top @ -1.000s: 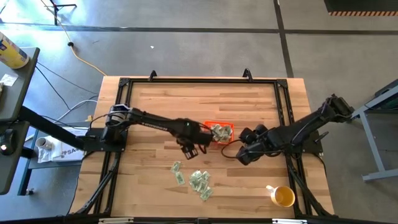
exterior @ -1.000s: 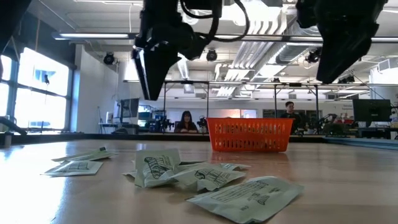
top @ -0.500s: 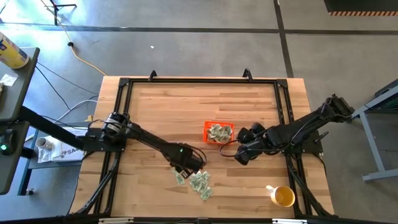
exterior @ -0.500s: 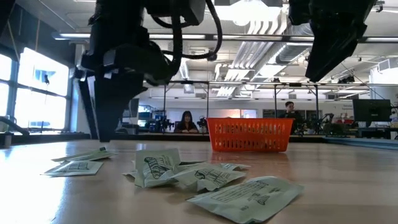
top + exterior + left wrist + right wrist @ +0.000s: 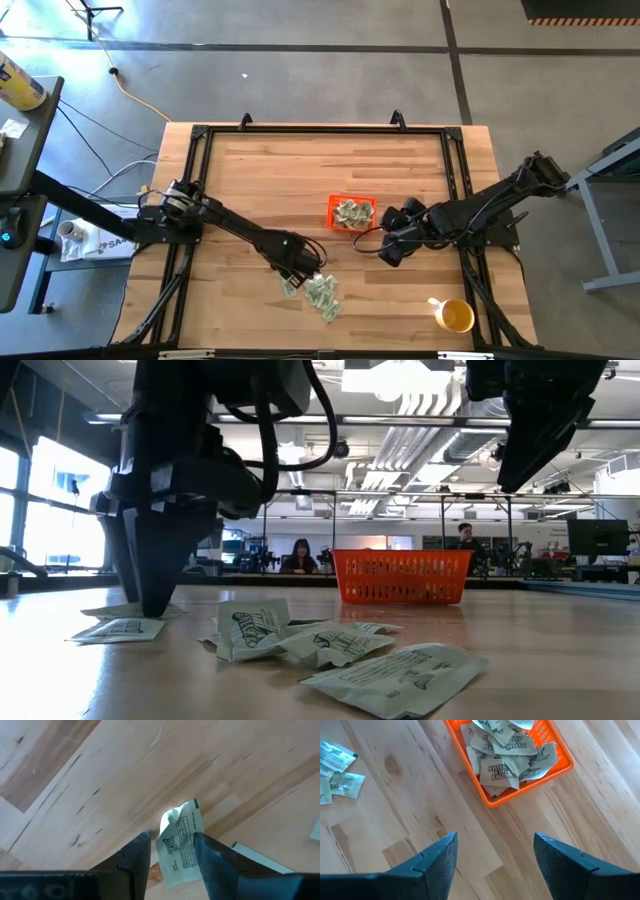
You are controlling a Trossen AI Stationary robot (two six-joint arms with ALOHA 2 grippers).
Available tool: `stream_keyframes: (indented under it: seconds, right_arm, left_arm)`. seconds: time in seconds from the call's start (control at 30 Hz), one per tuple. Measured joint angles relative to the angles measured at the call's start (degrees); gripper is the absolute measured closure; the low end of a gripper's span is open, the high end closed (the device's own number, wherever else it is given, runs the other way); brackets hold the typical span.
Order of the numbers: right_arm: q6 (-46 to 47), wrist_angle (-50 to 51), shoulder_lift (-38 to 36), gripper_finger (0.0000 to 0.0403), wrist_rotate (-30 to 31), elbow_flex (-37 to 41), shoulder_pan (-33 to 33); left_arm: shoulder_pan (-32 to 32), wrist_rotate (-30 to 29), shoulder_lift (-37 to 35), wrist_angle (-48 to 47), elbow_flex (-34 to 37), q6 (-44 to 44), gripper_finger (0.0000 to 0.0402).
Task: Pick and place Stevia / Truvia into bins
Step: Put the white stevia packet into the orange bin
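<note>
Several pale green and white Stevia packets (image 5: 322, 293) lie loose on the wooden table near its front edge, flat or a little crumpled (image 5: 300, 640). More packets (image 5: 507, 750) fill the orange bin (image 5: 331, 212) at the table's middle. My left gripper (image 5: 172, 834) points straight down at the left end of the loose packets, its tips down at the table (image 5: 150, 610). It is open, with one packet (image 5: 179, 850) lying between its fingers. My right gripper (image 5: 495, 855) hangs open above bare wood, right of the bin (image 5: 560, 757). My left gripper comes from above with one finger on each long side of the packet (image 5: 192, 827), which lies flat on the table along the gap. Whether the fingers touch it, I cannot tell. The packet's far end is bent up a little.
A yellow-and-white cup (image 5: 455, 316) stands near the table's front right corner. A black frame (image 5: 300, 130) runs round the table top. Bare wood lies across the far half and at the left. The low view shows people far off in the room behind.
My left gripper has left the bin's side, gone toward the table's near left and sunk to the table at the loose packets, rolling its wrist on the way. The packets and the bin lie as before.
</note>
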State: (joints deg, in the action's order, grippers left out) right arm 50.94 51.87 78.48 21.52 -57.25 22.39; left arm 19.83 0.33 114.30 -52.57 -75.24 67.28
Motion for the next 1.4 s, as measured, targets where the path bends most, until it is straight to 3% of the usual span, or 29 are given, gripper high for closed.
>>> stream_keyframes:
  seconds: [0.33, 0.47, 0.73, 0.87, 1.13, 1.3, 1.4]
  right_arm:
    - [-2.11, 3.52, 0.0, 0.0151, 4.39, 0.0, 1.18]
    - [1.55, 8.21, 0.0, 0.0151, 6.23, 0.0, 2.72]
    - [15.51, 12.7, 0.0, 0.0151, 7.52, 0.0, 7.59]
    - [19.14, 13.06, 0.0, 0.0151, 7.15, 0.0, 9.3]
    - [21.07, 13.27, 0.0, 0.0151, 6.01, 0.0, 9.81]
    - [21.07, 13.47, 0.0, 0.0151, 5.71, 0.0, 9.49]
    - [21.07, 13.88, 0.0, 0.0151, 5.35, 0.0, 9.49]
  left_arm:
    - [-6.41, -1.77, 0.36, -0.81, -1.58, -10.53, 0.0324]
    - [-8.93, -9.72, 0.47, -1.61, -6.76, -17.15, 0.0375]
    - [-11.96, -15.89, -0.57, -1.44, -20.96, -31.63, 0.0371]
    - [-14.51, -16.61, -0.68, 6.2, -23.49, -40.63, 0.0374]
    - [-22.81, -11.38, 2.48, 12.03, -23.32, -48.23, 0.0353]
    - [-23.97, -5.69, 6.05, 13.18, -23.49, -49.08, 0.0361]
    - [-23.22, -5.58, 7.53, 12.92, -23.37, -49.18, 0.0371]
